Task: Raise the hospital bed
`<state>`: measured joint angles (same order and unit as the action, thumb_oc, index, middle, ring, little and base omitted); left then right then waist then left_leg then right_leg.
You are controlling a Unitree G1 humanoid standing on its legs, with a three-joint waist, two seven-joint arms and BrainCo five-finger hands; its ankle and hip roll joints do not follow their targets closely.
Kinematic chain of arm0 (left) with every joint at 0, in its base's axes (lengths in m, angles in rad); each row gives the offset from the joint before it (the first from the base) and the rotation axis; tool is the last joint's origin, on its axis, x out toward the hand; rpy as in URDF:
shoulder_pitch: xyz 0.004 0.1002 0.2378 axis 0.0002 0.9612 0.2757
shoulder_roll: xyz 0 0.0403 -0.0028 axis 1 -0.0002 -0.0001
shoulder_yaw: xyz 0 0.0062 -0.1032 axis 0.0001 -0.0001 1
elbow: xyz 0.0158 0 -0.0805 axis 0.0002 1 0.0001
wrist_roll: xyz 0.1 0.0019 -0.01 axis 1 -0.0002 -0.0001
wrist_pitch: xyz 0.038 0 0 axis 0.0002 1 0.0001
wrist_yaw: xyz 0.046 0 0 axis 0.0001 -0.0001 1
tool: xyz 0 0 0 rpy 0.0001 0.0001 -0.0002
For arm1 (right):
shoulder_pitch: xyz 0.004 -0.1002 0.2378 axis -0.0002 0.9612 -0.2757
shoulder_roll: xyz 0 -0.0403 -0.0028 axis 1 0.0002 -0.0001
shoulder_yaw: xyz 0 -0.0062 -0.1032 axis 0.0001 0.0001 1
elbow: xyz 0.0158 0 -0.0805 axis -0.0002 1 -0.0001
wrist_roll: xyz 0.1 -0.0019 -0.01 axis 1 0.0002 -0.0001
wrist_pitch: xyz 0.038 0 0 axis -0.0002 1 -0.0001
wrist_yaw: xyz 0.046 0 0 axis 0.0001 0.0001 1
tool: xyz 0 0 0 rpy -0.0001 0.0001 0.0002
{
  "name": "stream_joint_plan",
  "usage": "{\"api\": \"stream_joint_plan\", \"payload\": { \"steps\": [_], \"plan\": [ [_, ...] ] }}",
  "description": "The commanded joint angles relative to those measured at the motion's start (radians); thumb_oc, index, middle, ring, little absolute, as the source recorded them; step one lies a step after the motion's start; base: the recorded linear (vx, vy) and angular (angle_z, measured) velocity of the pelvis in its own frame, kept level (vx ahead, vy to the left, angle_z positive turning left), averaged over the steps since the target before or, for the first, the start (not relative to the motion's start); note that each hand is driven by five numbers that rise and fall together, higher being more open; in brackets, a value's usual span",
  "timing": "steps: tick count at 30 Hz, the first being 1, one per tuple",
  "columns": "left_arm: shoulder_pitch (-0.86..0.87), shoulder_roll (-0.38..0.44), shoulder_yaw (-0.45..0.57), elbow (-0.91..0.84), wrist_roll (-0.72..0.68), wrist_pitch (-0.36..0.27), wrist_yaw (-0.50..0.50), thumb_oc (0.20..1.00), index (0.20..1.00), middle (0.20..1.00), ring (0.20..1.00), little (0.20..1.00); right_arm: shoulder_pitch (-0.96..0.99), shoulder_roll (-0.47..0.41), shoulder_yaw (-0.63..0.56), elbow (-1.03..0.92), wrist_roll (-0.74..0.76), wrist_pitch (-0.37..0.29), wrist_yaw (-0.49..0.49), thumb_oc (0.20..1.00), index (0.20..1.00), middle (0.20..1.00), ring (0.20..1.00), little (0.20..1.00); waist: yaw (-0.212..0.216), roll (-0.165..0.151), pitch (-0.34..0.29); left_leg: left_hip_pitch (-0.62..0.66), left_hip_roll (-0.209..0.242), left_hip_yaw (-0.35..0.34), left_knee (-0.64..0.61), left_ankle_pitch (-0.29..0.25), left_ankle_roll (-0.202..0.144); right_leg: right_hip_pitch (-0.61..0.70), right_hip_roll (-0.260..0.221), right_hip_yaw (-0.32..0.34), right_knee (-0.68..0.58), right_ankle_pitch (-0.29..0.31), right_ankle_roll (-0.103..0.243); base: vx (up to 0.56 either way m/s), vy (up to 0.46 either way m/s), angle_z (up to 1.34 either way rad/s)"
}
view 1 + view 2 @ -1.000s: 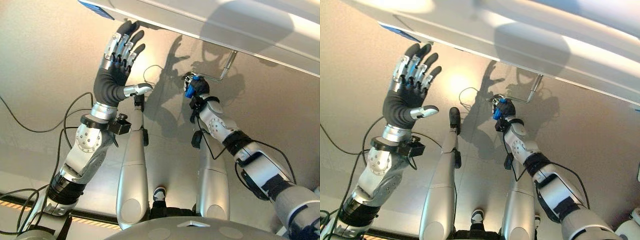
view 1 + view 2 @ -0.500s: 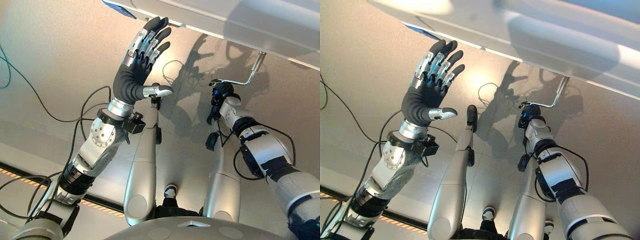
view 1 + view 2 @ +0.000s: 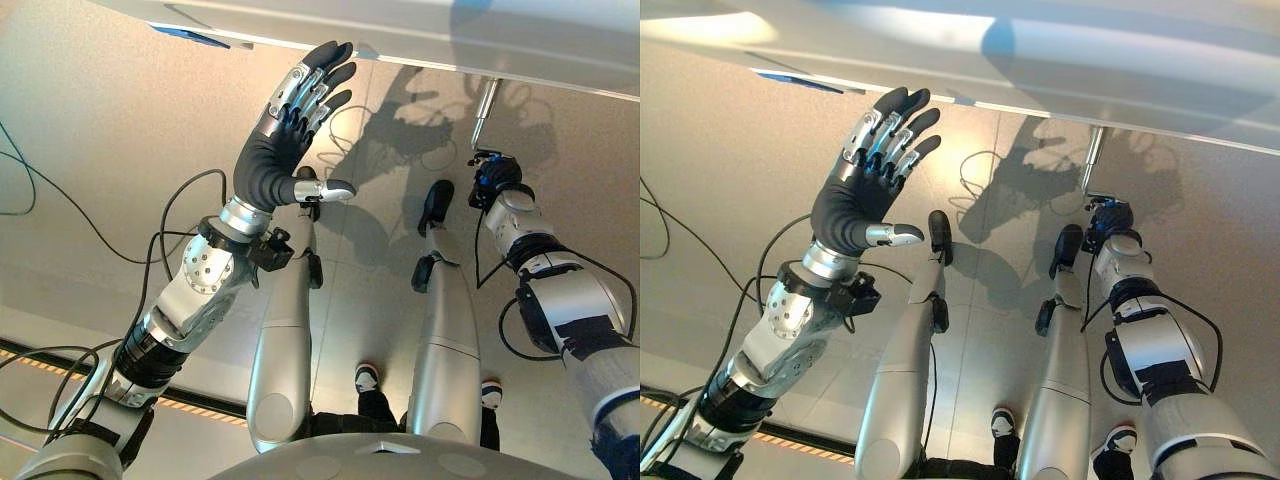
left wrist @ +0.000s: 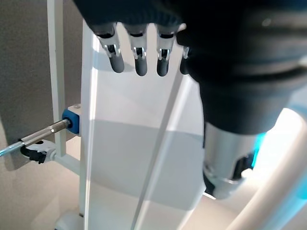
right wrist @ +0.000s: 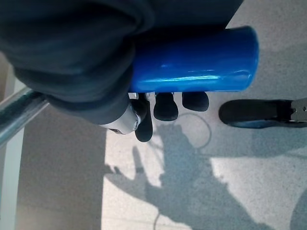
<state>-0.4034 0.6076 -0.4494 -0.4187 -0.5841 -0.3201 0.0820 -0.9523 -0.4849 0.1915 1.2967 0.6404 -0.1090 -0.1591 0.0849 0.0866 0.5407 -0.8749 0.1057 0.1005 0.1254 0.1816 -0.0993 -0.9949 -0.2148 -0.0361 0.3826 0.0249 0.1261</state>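
Note:
The hospital bed's white end [image 3: 400, 35] runs across the top of the eye views. From under it a metal crank rod [image 3: 484, 105] comes down to my right hand [image 3: 495, 180]. That hand is shut on the crank's blue handle [image 5: 192, 62], its fingers [image 5: 165, 105] curled round it. My left hand [image 3: 275, 160] is raised just below the bed's edge, open with straight fingers [image 4: 139, 62] and holding nothing. In the left wrist view the white bed panel [image 4: 139, 158] lies past those fingers, with the crank shaft [image 4: 43, 134] entering a blue collar [image 4: 72, 120].
A blue label [image 3: 195, 38] sits on the bed's edge at the left. The floor [image 3: 90, 150] is grey tile, with a black-and-yellow striped line [image 3: 40, 360] at the lower left. A person's shoes [image 3: 368, 378] stand close behind me.
My right hand has swung the crank handle round, so the hand is now right of the crank's shaft instead of left of it. The camera has shifted. My left hand stays open.

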Motion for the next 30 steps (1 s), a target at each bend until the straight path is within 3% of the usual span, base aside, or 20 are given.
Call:
{"api": "stream_joint_plan", "payload": {
  "steps": [1, 6, 9, 12, 13, 14, 17, 24, 30],
  "plan": [
    [0.027, -0.019, 0.045, -0.104, -0.016, -0.062, -0.025, 1.0, 1.0, 1.0, 1.0, 1.0, 0.198, -0.197, -0.108, 0.114, 0.112, 0.006, -0.088, 0.2, 0.2, 0.2, 0.2, 0.2, -0.05, 0.04, -0.021, 0.041, 0.039, -0.012, 0.092, -0.125, -0.031, 0.023, 0.041, -0.018, -0.048, 0.007, 0.048, 0.0, -0.04, -0.02],
    [0.043, -0.014, 0.068, -0.115, -0.021, -0.064, -0.026, 1.0, 1.0, 1.0, 1.0, 1.0, 0.258, -0.234, -0.156, 0.104, 0.146, -0.018, -0.095, 0.2, 0.2, 0.2, 0.2, 0.2, -0.068, 0.029, -0.021, 0.053, 0.046, -0.009, 0.085, -0.122, -0.037, 0.02, 0.048, -0.016, -0.045, 0.004, 0.046, 0.0, -0.022, 0.0],
    [0.063, -0.008, 0.091, -0.118, -0.012, -0.067, -0.026, 1.0, 1.0, 1.0, 1.0, 1.0, 0.301, -0.225, -0.161, -0.012, 0.2, -0.076, -0.085, 0.2, 0.2, 0.2, 0.2, 0.2, -0.083, 0.009, -0.021, 0.056, 0.05, -0.003, 0.087, -0.123, -0.04, 0.02, 0.054, -0.014, -0.046, 0.008, 0.047, 0.0, 0.0, 0.0],
    [0.105, -0.012, 0.14, -0.137, 0.016, -0.065, -0.015, 1.0, 1.0, 1.0, 1.0, 1.0, 0.458, -0.177, -0.174, -0.387, 0.238, -0.178, -0.09, 0.2, 0.2, 0.2, 0.2, 0.2, -0.119, -0.035, -0.021, 0.052, 0.055, 0.002, 0.088, -0.123, -0.044, 0.021, 0.059, -0.014, -0.052, 0.013, 0.047, 0.0, -0.015, -0.03],
    [0.105, -0.012, 0.14, -0.137, 0.016, -0.065, -0.015, 1.0, 1.0, 1.0, 1.0, 1.0, 0.458, -0.177, -0.174, -0.387, 0.238, -0.178, -0.09, 0.2, 0.2, 0.2, 0.2, 0.2, -0.119, -0.035, -0.021, 0.052, 0.055, 0.002, 0.088, -0.123, -0.044, 0.021, 0.059, -0.014, -0.052, 0.013, 0.047, 0.0, -0.036, -0.11],
    [0.148, -0.005, 0.181, -0.151, 0.039, -0.06, -0.009, 1.0, 1.0, 1.0, 1.0, 1.0, 0.601, -0.148, -0.213, -0.686, 0.207, -0.237, -0.107, 0.2, 0.2, 0.2, 0.2, 0.2, -0.142, -0.059, -0.021, 0.05, 0.055, 0.0, 0.084, -0.12, -0.045, 0.024, 0.059, -0.018, -0.059, 0.016, 0.049, 0.0, -0.03, -0.08],
    [0.186, 0.015, 0.222, -0.18, 0.048, -0.06, -0.008, 1.0, 1.0, 1.0, 1.0, 1.0, 0.729, -0.12, -0.288, -0.948, 0.178, -0.294, -0.112, 0.2, 0.2, 0.2, 0.2, 0.2, -0.162, -0.087, -0.021, 0.048, 0.057, -0.007, 0.086, -0.122, -0.045, 0.04, 0.055, -0.026, -0.066, 0.019, 0.051, -0.01, -0.034, -0.09],
    [0.253, 0.057, 0.304, -0.231, 0.044, -0.054, -0.014, 1.0, 1.0, 1.0, 1.0, 1.0, 0.884, -0.123, -0.348, -1.316, 0.115, -0.322, -0.07, 0.2, 0.2, 0.2, 0.2, 0.2, -0.171, -0.12, -0.021, 0.045, 0.051, -0.028, 0.091, -0.127, -0.04, 0.069, 0.042, -0.049, -0.077, 0.026, 0.055, -0.01, 0.014, 0.05],
    [0.282, 0.087, 0.327, -0.257, 0.042, -0.051, -0.022, 1.0, 1.0, 1.0, 1.0, 1.0, 0.881, -0.145, -0.254, -1.505, 0.222, -0.318, 0.061, 0.2, 0.2, 0.2, 0.2, 0.2, -0.161, -0.133, -0.021, 0.036, 0.044, -0.042, 0.112, -0.132, -0.037, 0.097, 0.035, -0.065, -0.088, 0.031, 0.057, -0.01, 0.016, 0.06]
  ]
}}
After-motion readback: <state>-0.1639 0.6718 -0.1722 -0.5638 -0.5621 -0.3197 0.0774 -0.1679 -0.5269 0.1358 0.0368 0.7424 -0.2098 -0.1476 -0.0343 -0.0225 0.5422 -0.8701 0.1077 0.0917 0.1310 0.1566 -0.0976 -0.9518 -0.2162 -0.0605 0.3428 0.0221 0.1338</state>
